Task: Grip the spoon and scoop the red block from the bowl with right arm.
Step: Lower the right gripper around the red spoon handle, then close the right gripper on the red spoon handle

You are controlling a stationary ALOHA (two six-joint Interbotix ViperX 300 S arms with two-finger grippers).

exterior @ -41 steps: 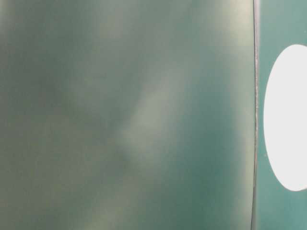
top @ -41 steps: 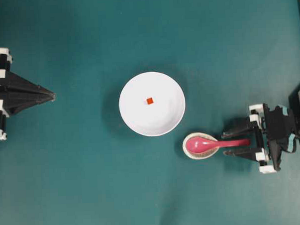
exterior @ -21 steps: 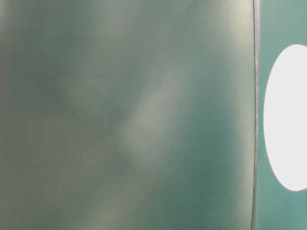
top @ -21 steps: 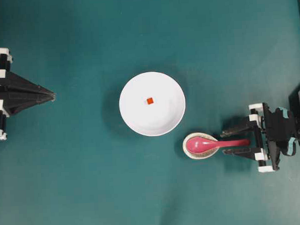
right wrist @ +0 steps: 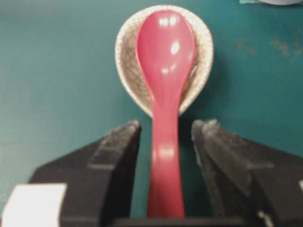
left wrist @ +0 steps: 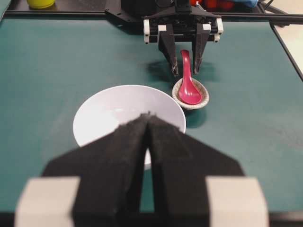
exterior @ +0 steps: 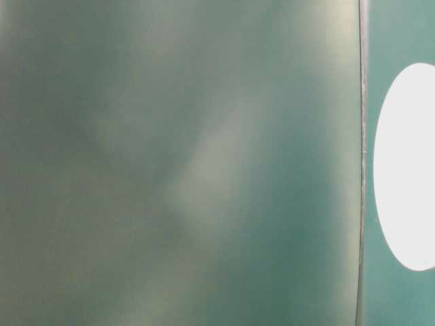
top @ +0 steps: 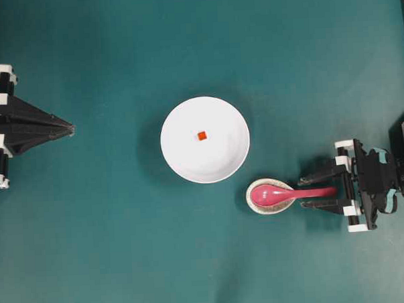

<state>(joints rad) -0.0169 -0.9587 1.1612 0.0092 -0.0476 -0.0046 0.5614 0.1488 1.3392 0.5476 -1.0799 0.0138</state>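
My right tool [top: 318, 193] sits low over the green desk [top: 126, 249], and its two black fingers [right wrist: 113, 161] stand apart, one on each side of the spoon's handle. In my right wrist view there is a thin gap between each finger and the handle, so I am not pinching it.

The pink-red spoon [top: 284, 194] lies with its scoop inside a small speckled egg-shaped dish [top: 256, 204], and its handle sticks out toward my right tool. From the left wrist view the spoon [left wrist: 188, 85] points straight in between those fingers.

The big white bowl [top: 182, 159] sits near the middle of the desk, just beside the little dish but not touching it. The tiny red block [top: 202, 135] rests inside the bowl, close to its middle.

My left tool [top: 68, 129] is far off at the left side of the desk, and its two black fingers are pressed together with nothing between them. The table-level view is mostly a blur, with only a white part of the bowl [exterior: 408, 170] showing at its right edge.
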